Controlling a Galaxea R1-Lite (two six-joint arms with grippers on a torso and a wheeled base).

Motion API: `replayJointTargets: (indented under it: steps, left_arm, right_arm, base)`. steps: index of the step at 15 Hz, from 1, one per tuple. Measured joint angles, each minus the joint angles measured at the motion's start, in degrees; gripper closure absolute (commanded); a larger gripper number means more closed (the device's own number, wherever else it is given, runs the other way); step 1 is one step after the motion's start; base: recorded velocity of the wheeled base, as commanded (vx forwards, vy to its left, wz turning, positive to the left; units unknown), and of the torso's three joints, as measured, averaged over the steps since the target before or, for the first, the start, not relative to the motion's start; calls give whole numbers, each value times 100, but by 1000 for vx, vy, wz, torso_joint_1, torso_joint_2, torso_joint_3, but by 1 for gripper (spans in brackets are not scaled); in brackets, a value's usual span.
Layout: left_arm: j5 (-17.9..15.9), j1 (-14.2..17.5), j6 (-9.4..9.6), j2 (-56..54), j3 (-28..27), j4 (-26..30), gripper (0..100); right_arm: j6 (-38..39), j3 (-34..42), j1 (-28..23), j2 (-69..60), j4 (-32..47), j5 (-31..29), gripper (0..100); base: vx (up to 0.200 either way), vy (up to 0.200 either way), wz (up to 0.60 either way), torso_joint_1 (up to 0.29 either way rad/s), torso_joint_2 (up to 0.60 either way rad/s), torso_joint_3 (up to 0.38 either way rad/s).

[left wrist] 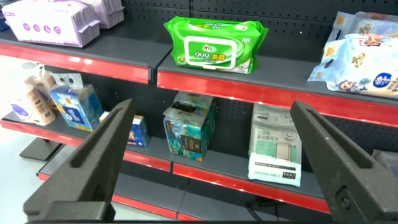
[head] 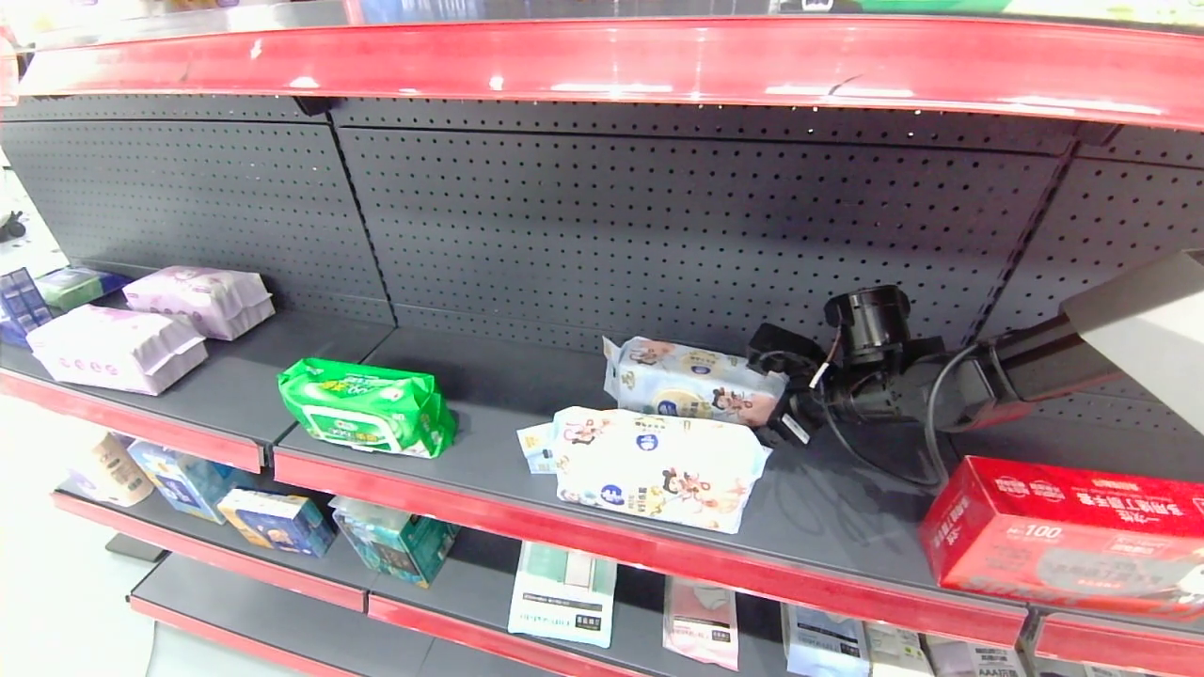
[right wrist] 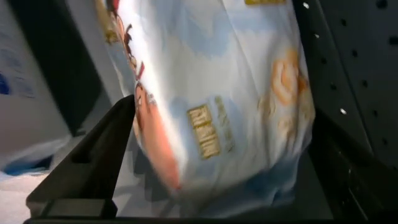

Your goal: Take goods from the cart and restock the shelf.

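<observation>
A white cartoon-printed wipes pack [head: 691, 381] lies on the dark shelf board [head: 527, 371] near the pegboard back. My right gripper [head: 783, 400] reaches in from the right and is open, one finger on each side of that pack's end [right wrist: 217, 106]. A second, similar pack [head: 658, 465] lies just in front, by the red shelf edge. My left gripper [left wrist: 205, 180] hangs open and holds nothing, in front of the lower shelves and below a green wipes pack [left wrist: 214, 45].
The green wipes pack [head: 367, 406] lies left of centre, with two purple-white packs [head: 118, 346] further left. A red tissue box [head: 1068, 531] sits at the right front edge. Lower shelves hold boxes and pouches [left wrist: 189, 127]. A red-edged shelf [head: 658, 56] overhangs above.
</observation>
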Motion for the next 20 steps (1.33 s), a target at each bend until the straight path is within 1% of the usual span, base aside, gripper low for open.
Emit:
replayJointTargets:
  steps: [10, 13, 16, 20]
  left_arm:
    - [0, 2, 0, 0, 0, 0, 0]
    - [0, 2, 0, 0, 0, 0, 0]
    - [0, 0, 0, 0, 0, 0, 0]
    - [0, 0, 0, 0, 0, 0, 0]
  right_arm:
    - [60, 82, -123, -69, 13, 2, 0]
    - [252, 265, -182, -271, 11, 44, 0]
    - [688, 410, -306, -524, 0, 169, 0]
    - [774, 798, -460, -867, -6, 238, 0]
  base:
    - [0, 0, 0, 0, 0, 0]
    - [0, 0, 0, 0, 0, 0]
    - [0, 0, 0, 0, 0, 0]
    - [0, 0, 0, 0, 0, 0]
